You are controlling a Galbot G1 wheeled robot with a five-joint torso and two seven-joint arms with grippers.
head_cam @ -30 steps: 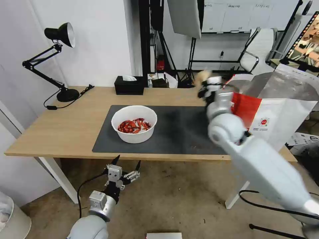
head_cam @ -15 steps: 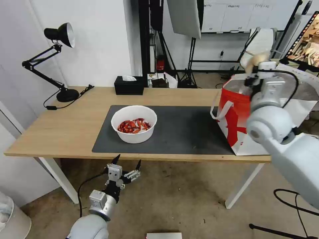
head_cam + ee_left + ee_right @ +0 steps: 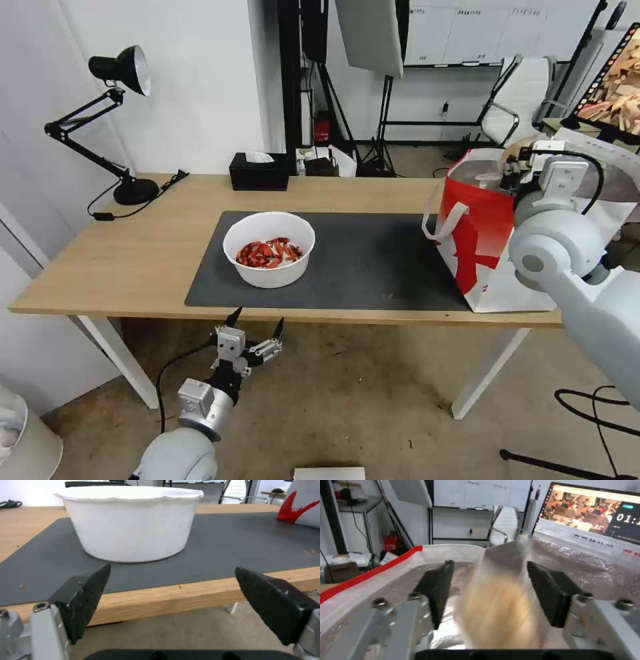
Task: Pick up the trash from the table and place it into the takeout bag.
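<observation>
Change since earlier frames: right gripper (image 3: 519,160) has swung from above the mat across to the mouth of the takeout bag (image 3: 481,233); bowl and left arm unchanged.
Right gripper: jaws parted, pads clear of the tan ball (image 3: 500,605), which shows as a vertical blur between them, apparently released and dropping.
Reason for position: gripper sits directly over the foil-lined opening, so a released item should land inside, not on the table (image 3: 133,253).
Right arm pose: reaching up and forward from the robot's right, elbow joint large in the head view, wrist about level over the bag's opening.
Takeout bag: upright at the right end of the dark mat (image 3: 360,260), top open, strap handle hanging on the side toward the bowl.
Bowl of red shell scraps (image 3: 269,248): on the mat, well apart from the bag, untouched.
Left gripper (image 3: 253,330): jaws wide open, empty, parked below the table's near edge, facing the bowl.
</observation>
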